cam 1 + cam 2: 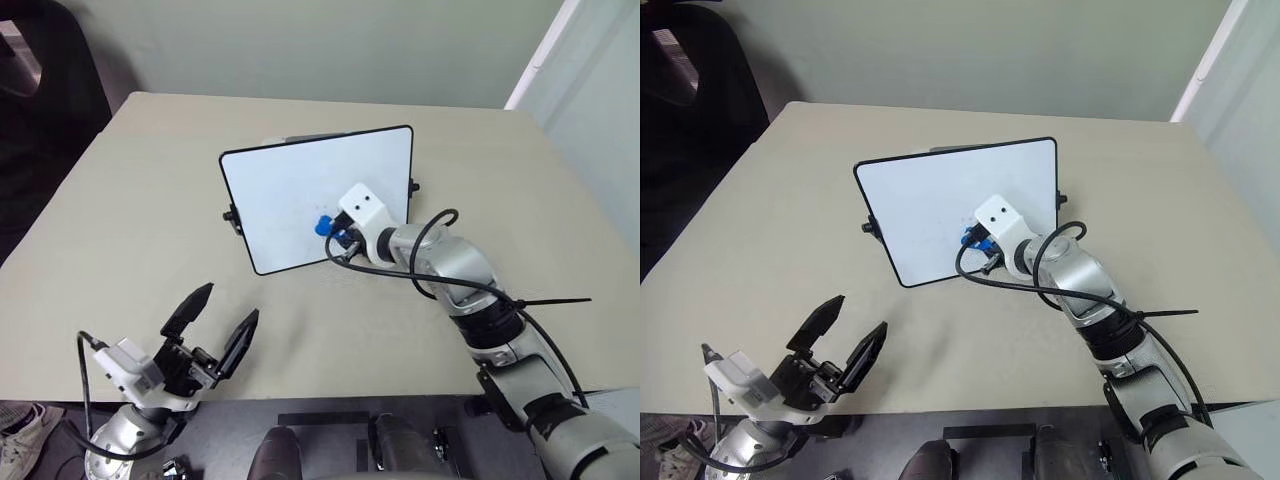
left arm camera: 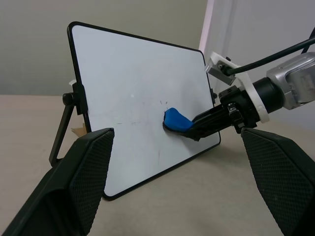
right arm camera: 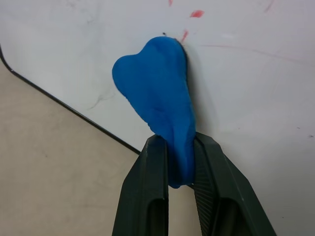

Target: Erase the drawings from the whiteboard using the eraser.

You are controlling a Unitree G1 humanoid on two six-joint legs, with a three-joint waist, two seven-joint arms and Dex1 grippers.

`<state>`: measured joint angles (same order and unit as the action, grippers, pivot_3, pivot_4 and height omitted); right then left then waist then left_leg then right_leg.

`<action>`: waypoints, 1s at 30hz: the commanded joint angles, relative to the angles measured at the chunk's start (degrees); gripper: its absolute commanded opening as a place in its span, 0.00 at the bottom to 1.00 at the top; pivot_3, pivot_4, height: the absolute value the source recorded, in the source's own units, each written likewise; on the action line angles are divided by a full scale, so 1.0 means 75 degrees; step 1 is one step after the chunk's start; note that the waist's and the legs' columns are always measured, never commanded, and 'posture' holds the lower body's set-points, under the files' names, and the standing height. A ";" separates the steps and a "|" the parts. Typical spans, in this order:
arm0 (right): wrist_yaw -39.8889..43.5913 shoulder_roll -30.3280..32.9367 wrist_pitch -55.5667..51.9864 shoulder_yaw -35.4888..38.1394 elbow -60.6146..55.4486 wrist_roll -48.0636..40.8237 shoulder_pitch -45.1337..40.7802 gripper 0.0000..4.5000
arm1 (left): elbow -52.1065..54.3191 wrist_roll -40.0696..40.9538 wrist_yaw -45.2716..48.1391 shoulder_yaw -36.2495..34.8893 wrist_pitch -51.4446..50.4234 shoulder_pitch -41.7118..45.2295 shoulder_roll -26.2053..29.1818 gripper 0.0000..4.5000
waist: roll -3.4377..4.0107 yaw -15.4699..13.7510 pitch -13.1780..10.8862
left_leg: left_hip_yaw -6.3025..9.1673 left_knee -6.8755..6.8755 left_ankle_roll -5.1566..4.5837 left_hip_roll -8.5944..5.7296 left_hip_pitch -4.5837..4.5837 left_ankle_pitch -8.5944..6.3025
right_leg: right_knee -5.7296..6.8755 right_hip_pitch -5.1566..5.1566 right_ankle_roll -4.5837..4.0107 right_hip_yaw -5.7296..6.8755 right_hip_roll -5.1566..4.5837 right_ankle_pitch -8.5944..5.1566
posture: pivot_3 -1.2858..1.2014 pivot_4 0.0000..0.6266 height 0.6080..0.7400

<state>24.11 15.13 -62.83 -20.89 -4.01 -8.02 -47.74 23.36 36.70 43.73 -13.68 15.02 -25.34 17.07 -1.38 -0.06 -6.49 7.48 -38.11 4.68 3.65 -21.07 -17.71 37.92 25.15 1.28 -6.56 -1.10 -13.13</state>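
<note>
On the beige table (image 1: 120, 200), in the head views, the whiteboard (image 1: 290, 190) is being propped upright on its stand, tilted back, with its white face turned toward the robot. The right gripper (image 1: 333, 232) is being held against the lower right part of that face, and the eraser (image 1: 323, 226) is being pinched between its two black fingers, with the blue tip touching the board. The left gripper (image 1: 212, 322) is being held low near the table's front edge, well apart from the board, with its jaws spread wide and nothing between them.

In the left wrist view, the board is being seen at an angle, with a black side knob (image 2: 69, 97) and a stand leg showing on one side. The eraser is being pressed flat onto the white face by the right gripper's closed fingers. Only faint grey smudges are being made out around it from here.

In the right wrist view, the eraser is being squeezed between the fingers (image 3: 147, 191) (its blue body is bent and flattened against the board). The drawings (image 3: 196, 14) are being seen as a few small red flecks just beyond the eraser's tip, beside thin smeared lines, and the board's black frame is running close by.
</note>
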 commanded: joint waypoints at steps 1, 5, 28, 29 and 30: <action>-0.0272 -0.0065 0.0445 0.0726 0.0104 0.0109 -0.0463 0.09 | 0.0141 0.0077 0.0069 -0.0109 0.0043 -0.0030 0.0037 1.00 | 0.0000 0.0000 0.0000 | 0.0000 -0.0001 0.0000 0.0000 0.0000 0.0000 | 0.0000 0.0000 -0.0001 0.0000 0.0000 0.0001 | 0.52 0.24 1.00; -0.0619 -0.0304 0.0846 0.1300 0.0284 0.0146 -0.0829 0.09 | 0.0157 0.0046 0.0090 -0.0077 0.0053 -0.0050 0.0017 1.00 | 0.0006 0.0017 -0.0004 | 0.0000 -0.0003 -0.0002 0.0004 0.0006 0.0001 | 0.0008 0.0002 -0.0012 -0.0001 0.0006 0.0010 | 0.52 0.24 1.00; 0.0016 -0.0217 0.1146 0.0201 0.0344 0.0349 -0.0438 0.09 | 0.0125 -0.0022 0.0091 -0.0040 0.0045 -0.0046 -0.0042 1.00 | 0.0005 0.0014 -0.0003 | 0.0002 -0.0001 -0.0007 0.0025 0.0006 0.0004 | 0.0009 0.0014 -0.0032 -0.0005 0.0035 0.0023 | 0.52 0.24 1.00; -0.0106 -0.0295 0.1253 0.0393 0.0435 0.0340 -0.0579 0.09 | 0.0120 -0.0026 0.0084 -0.0040 0.0039 -0.0036 -0.0044 1.00 | 0.0006 0.0017 -0.0004 | 0.0002 0.0000 -0.0007 0.0026 0.0006 0.0004 | 0.0009 0.0016 -0.0032 -0.0005 0.0036 0.0023 | 0.52 0.24 1.00; -0.0194 -0.0353 0.1332 0.0552 0.0525 0.0338 -0.0709 0.09 | 0.0114 -0.0031 0.0075 -0.0038 0.0032 -0.0023 -0.0046 1.00 | 0.0007 0.0021 -0.0004 | 0.0003 0.0000 -0.0007 0.0029 0.0007 0.0004 | 0.0010 0.0017 -0.0031 -0.0005 0.0039 0.0023 | 0.52 0.24 1.00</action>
<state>25.18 12.81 -55.80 -20.95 0.17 -6.49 -49.56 23.35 36.37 44.42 -13.82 15.00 -25.45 16.86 -1.32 0.10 -6.52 7.50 -38.12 4.63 3.88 -21.02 -17.68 38.02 25.30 1.05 -6.60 -0.80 -12.95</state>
